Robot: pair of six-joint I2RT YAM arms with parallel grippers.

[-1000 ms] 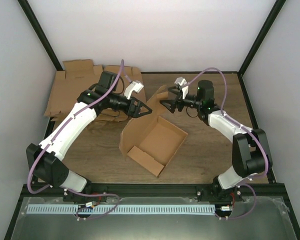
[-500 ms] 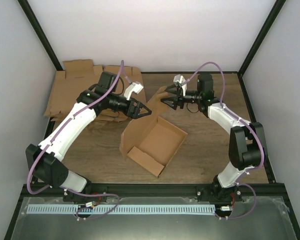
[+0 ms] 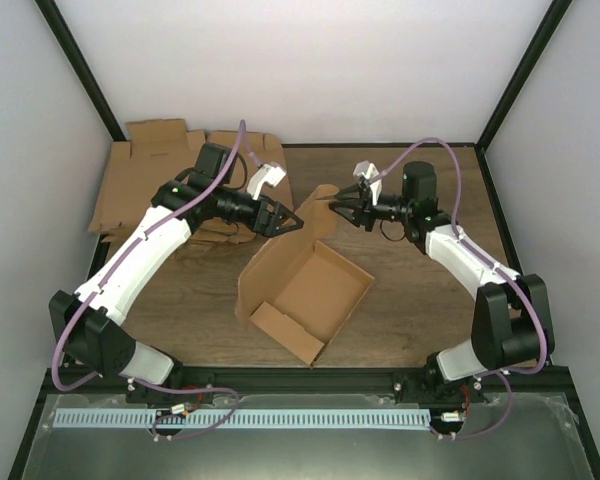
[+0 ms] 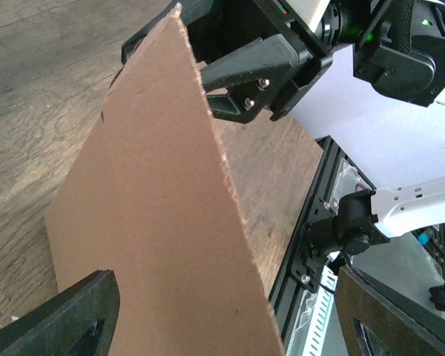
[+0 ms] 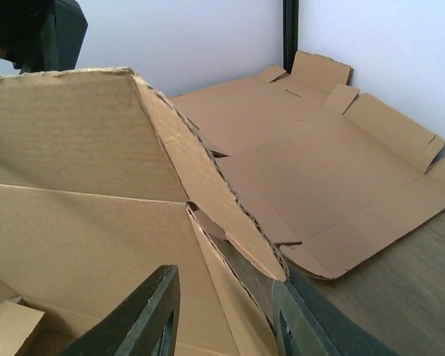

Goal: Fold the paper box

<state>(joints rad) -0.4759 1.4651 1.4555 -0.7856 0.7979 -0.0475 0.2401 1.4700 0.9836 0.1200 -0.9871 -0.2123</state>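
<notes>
The paper box [image 3: 305,290] sits half-formed mid-table, its left wall and back flap standing up. My left gripper [image 3: 285,220] is open at the box's back left corner; in the left wrist view [image 4: 230,319] the raised brown wall [image 4: 156,222] stands between its wide-apart fingers [image 4: 67,319], touching neither. My right gripper [image 3: 342,208] reaches the back flap [image 3: 325,198] from the right. In the right wrist view [image 5: 226,311] its jaws are narrowed around the flap's corner [image 5: 208,185]. The right finger [image 5: 311,326] touches the flap's edge and a gap remains on the left.
A pile of flat cardboard blanks [image 3: 150,180] lies at the back left corner, also behind the box in the right wrist view [image 5: 319,170]. White walls and black frame posts [image 3: 80,70] close in the table. The arm bases stand at the near edge.
The right gripper has come forward onto the back flap and its jaws have narrowed a lot. The box has shifted slightly left. The left gripper has hardly moved.
</notes>
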